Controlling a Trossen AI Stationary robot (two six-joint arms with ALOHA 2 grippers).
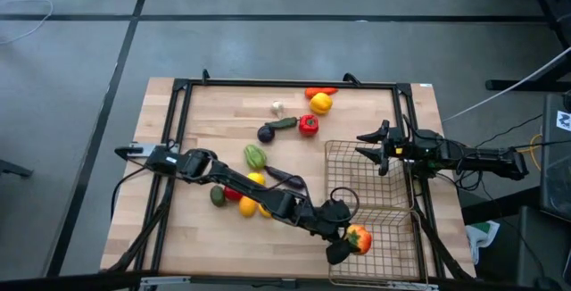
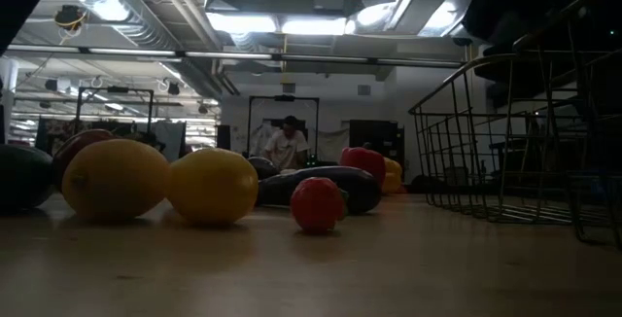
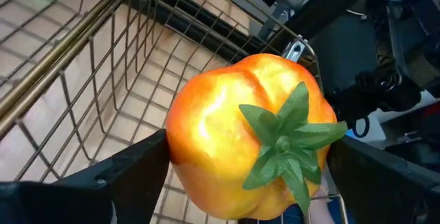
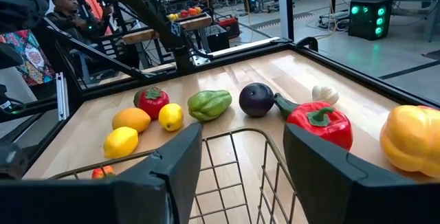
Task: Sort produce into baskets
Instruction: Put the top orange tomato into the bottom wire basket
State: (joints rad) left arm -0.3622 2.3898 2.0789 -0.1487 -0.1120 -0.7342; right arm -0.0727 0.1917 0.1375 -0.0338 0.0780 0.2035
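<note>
The left hand (image 1: 343, 242) is stretched right across to the surface's near right corner, pinching an orange-yellow tomato (image 1: 359, 237) with a green leafy cap, and it hangs just over the near basket (image 1: 401, 255). From the left wrist view the tomato (image 3: 251, 131) sits snug between the two dark fingers (image 3: 103, 176), the mesh floor below it.

The step in hand looks like the drop. To do it well: carry the fruit clearly inside the wire wall, lower it close to the mesh, then spread the fingers gently so it settles rather than bounces or rolls out. Lift straight up afterward so the rim isn't snagged.

The right hand (image 1: 372, 148) waits half open at the far basket's (image 1: 335, 162) right side, by the surface's right edge; the right wrist view shows its fingers (image 4: 175, 165) partly apart above the rim.

Plenty remains on the surface (image 1: 205, 112): a red pepper (image 1: 308, 125), an eggplant (image 1: 266, 133), garlic (image 1: 277, 108) and a yellow pepper (image 1: 320, 103) toward the far edge, a green pepper (image 1: 255, 156) mid-surface, lemons (image 1: 247, 206) beneath the left arm. Early going, I'd judge.
</note>
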